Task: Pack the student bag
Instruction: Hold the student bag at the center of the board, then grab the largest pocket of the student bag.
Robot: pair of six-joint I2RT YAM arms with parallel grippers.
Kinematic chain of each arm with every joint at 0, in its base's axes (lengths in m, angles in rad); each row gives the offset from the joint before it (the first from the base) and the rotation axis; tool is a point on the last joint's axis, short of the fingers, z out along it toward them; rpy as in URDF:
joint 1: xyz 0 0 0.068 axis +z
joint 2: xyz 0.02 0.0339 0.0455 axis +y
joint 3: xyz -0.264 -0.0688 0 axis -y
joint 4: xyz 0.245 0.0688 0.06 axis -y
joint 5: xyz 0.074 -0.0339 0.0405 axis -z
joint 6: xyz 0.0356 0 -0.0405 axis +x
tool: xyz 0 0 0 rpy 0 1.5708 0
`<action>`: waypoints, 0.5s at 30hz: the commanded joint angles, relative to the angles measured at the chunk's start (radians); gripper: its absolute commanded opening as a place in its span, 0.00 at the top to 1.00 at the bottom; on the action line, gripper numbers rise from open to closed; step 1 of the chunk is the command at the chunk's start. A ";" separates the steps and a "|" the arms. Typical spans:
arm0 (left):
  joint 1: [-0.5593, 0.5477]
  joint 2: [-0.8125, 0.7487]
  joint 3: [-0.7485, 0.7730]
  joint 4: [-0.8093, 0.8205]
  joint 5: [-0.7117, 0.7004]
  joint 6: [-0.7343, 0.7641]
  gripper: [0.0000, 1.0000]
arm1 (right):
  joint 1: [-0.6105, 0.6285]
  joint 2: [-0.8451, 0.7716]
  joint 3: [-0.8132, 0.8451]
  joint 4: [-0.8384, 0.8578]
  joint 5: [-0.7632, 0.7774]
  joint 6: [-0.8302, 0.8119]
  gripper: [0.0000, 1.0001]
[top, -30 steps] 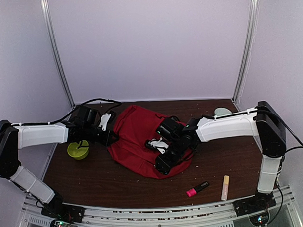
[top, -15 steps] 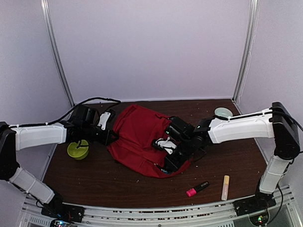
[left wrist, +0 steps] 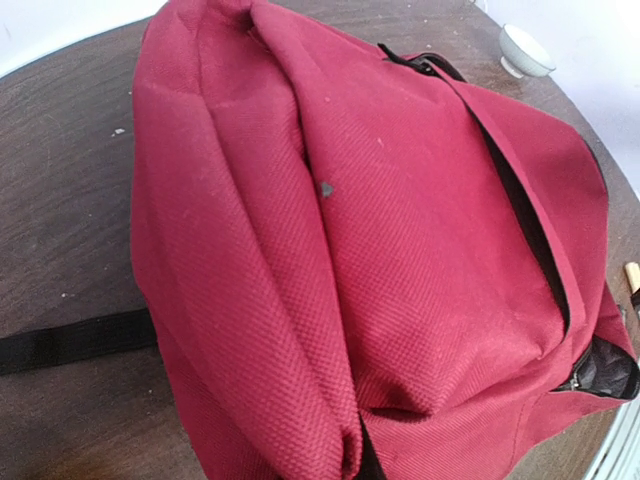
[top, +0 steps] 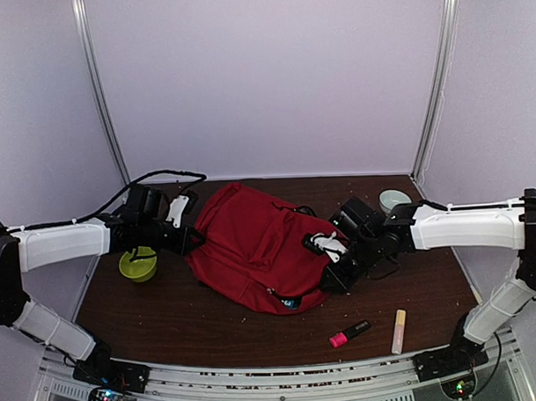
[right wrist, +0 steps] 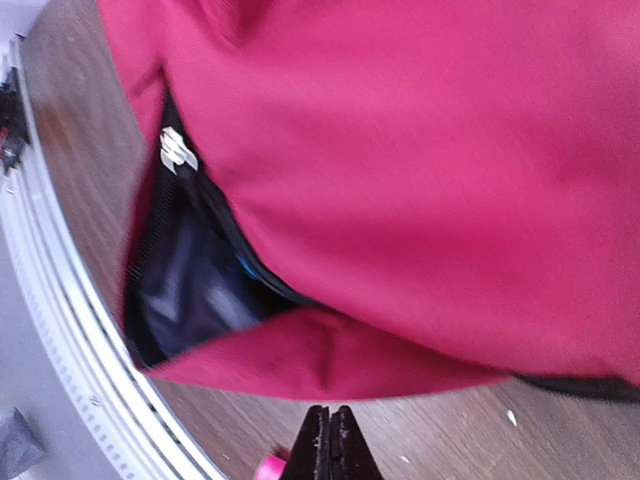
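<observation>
Top external, looking down past both bases: finds the student bag (top: 252, 245) slumped in the middle of the table (top: 166, 318), long axis running from far left to near right, zip mouth (top: 287, 298) gaping at the near-right corner and facing the front edge. Places the left gripper (top: 192, 240) against the far-left flank, closed (fingers out of sight in its own wrist view, so cannot say whether any fabric is pinched). Shows, from the right wrist, the right gripper (right wrist: 331, 442) with tips pressed together on nothing, hanging over bare wood just clear of the red hem, dark lining of the open pocket up and to its left.

Sets the bag to the left of that right gripper, mouth just beside it. Leaves a pink highlighter (top: 349, 333) and a pale stick (top: 398, 330) loose on the wood nearer the front edge, apart from the bag and well over on the right arm's side. Makes the right arm, by this reading, the nearer one both to the opening and to the loose items.

Has the right arm stretched low across from its base, forearm almost level, wrist angled in toward the bag's corner. Mirrors it on the left: forearm level, wrist turned in at the fabric.
</observation>
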State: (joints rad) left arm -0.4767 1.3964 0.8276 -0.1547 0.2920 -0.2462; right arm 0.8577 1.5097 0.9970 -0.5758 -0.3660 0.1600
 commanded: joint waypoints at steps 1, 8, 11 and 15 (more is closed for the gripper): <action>0.009 -0.052 -0.003 0.151 0.060 -0.029 1.00 | 0.025 0.056 0.076 0.163 -0.064 0.020 0.95; 0.007 -0.051 0.009 0.152 0.067 -0.021 1.00 | 0.100 0.263 0.206 0.183 -0.053 0.048 0.85; 0.003 -0.032 0.025 0.157 0.077 -0.026 1.00 | 0.124 0.286 0.201 0.183 -0.068 0.019 0.79; -0.025 -0.005 0.042 0.196 0.081 -0.035 1.00 | 0.139 0.294 0.171 0.183 -0.081 -0.029 0.68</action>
State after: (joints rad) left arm -0.4824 1.3804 0.8234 -0.1055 0.3408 -0.2695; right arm 0.9829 1.8057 1.1862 -0.4072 -0.4240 0.1783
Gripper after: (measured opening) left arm 0.040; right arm 0.284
